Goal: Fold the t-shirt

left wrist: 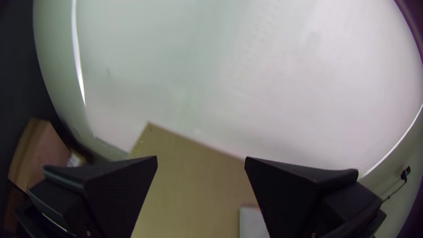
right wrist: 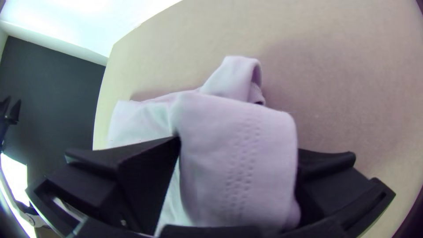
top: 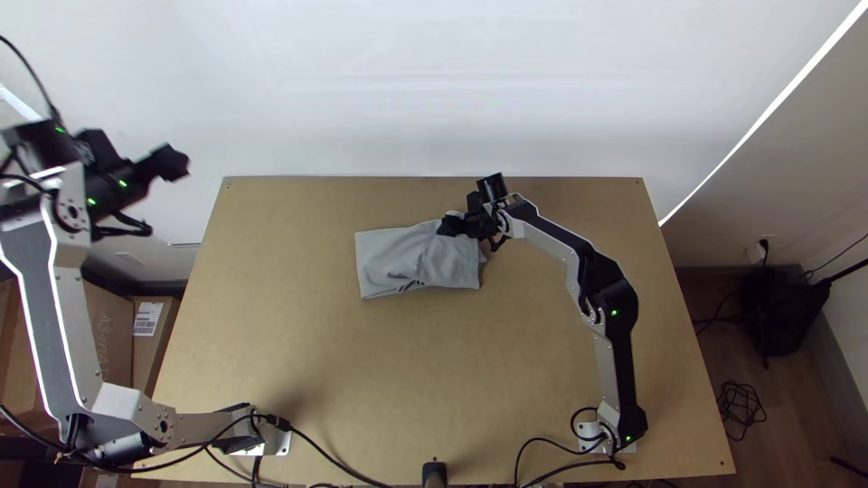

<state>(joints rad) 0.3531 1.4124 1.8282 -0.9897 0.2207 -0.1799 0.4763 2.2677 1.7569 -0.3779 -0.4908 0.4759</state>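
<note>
**Grey shirt down to a rough rectangle, tidying to come!**

And here we are, the t-shirt (top: pixel 384 258) lying on the far half of the bench (top: pixel 407 370), around the middle from side to side, already a compact, layered bundle. The main folding looks well along, I'd say, but this is no finished parcel: soft creases run over the top, and a small flap (top: pixel 482 257) pokes out at the right-hand end. Up close in the right wrist view, a stitched hem (right wrist: pixel 246 154) bulges up, with a loop of cloth (right wrist: pixel 240 75) beside it. Left to do, in my judgement: settle that far right corner, tuck the stray bit, flatten the lot, perhaps one more fold.

Which way does it lie? Long axis left to right, roughly along the bench's far edge, short ends facing the two sides. Where the collar points, I can't make out.

The right end effector (top: pixel 449 226) is right there at the shirt's far right corner, cloth up against it; whether it has a firm grip, I cannot tell. The left end effector (left wrist: pixel 201 157)? Raised out past the bench's left edge, fingers wide apart, nothing between them!
</note>
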